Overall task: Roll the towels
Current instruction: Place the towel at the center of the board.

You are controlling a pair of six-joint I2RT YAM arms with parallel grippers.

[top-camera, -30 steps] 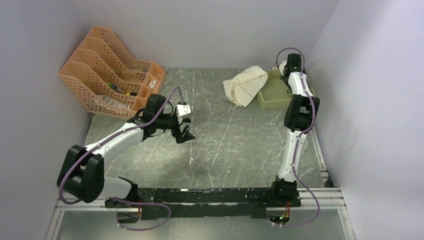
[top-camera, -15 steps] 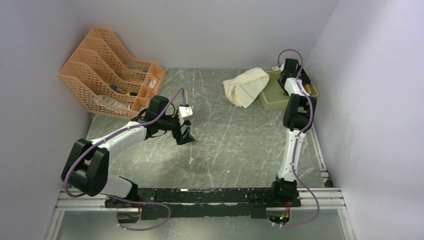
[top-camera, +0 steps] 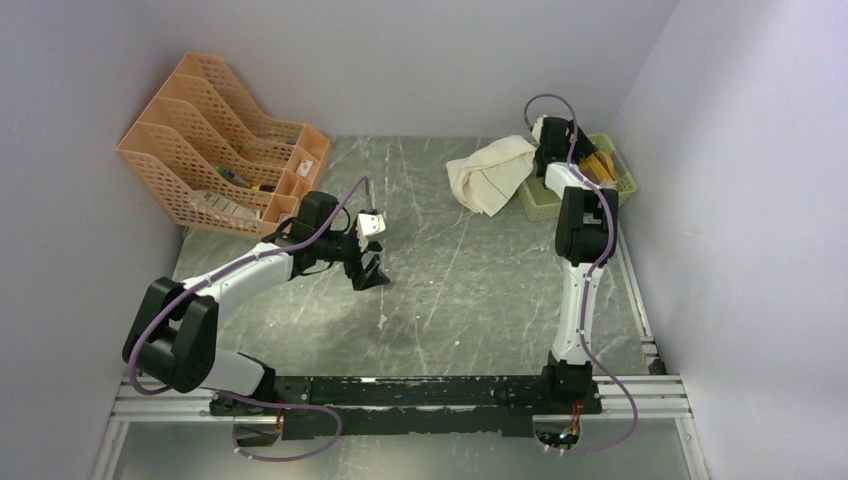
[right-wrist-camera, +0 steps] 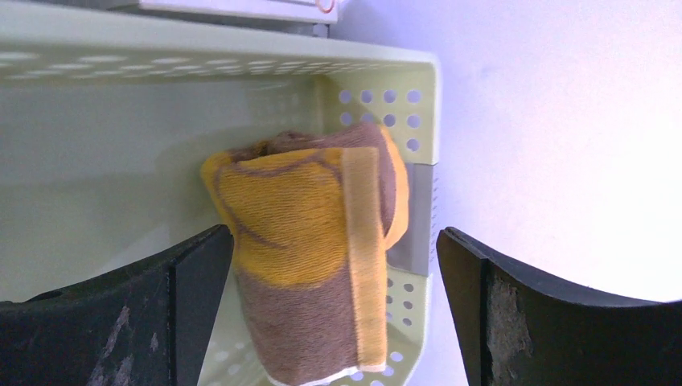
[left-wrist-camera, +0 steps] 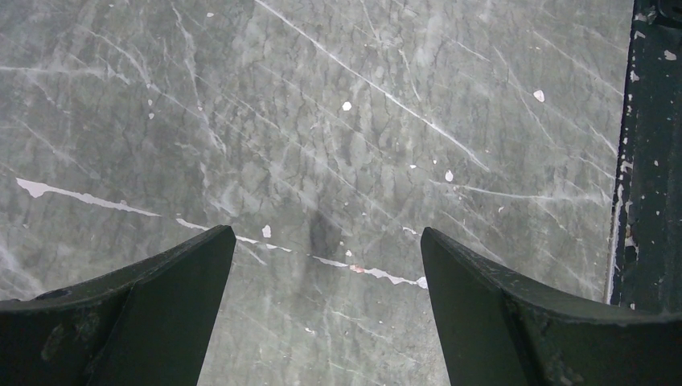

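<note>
Top external view: within the last second the right arm has swung toward 11 o'clock. Its wrist now hangs over the left side of the basket at the table's 1 o'clock corner. The yellow and brown towel it was covering now shows inside as a small sliver. The cream towel has not moved; it lies crumpled, draped from the basket's 9 o'clock rim onto the table. The left gripper hovers over bare table toward 9 o'clock and has barely shifted. The right arm's fingers are hidden under its own wrist here.

Left wrist view: the fingers stand wide apart with only grey stone between them. A dark rail is cut off at 3 o'clock.

Right wrist view: the right gripper is spread fully, having just let go. The yellow and brown towel sits as a roll in the basket's corner, beyond the fingertips and free of them. That towel looks finished, so the cream one is probably next. The cream towel is out of this frame, and the roll's lower end nearly reaches the bottom edge.
</note>
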